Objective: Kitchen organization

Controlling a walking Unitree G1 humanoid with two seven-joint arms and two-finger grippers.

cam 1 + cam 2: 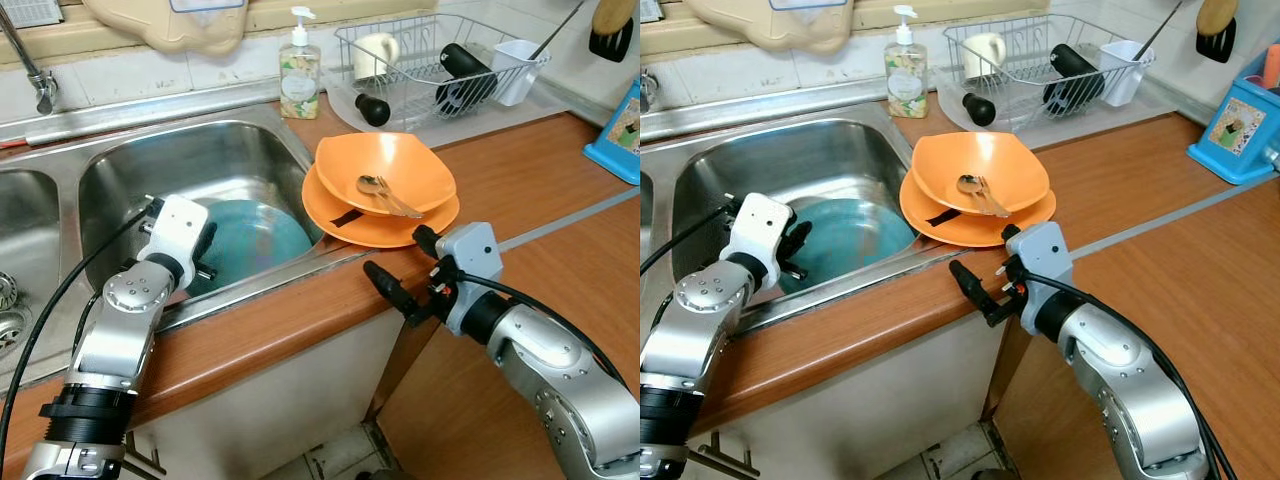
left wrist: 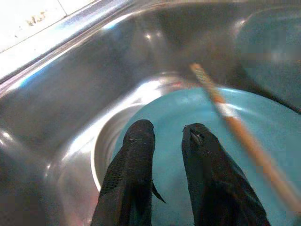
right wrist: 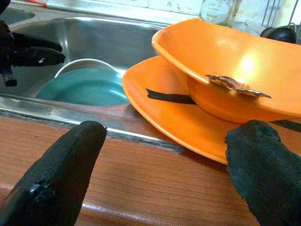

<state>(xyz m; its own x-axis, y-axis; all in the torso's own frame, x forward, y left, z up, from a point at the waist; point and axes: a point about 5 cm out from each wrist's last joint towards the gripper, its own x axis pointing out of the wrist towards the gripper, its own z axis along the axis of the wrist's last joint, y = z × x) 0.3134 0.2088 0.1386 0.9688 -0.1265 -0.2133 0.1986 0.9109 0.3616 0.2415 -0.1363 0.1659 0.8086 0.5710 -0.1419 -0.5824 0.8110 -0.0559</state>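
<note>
- Broadly, a steel sink sits in a wooden counter, with a wire dish rack and soap bottle behind
- Inside the basin lies a teal plate, a thin stick resting across it
- Beside the sink's rim, an orange bowl stands on an orange plate; a spoon lies in the bowl
- Left gripper hangs just above the teal plate, fingers a little apart, holding nothing
- Right gripper hovers over the counter edge near the orange plate, fingers spread wide, empty
</note>
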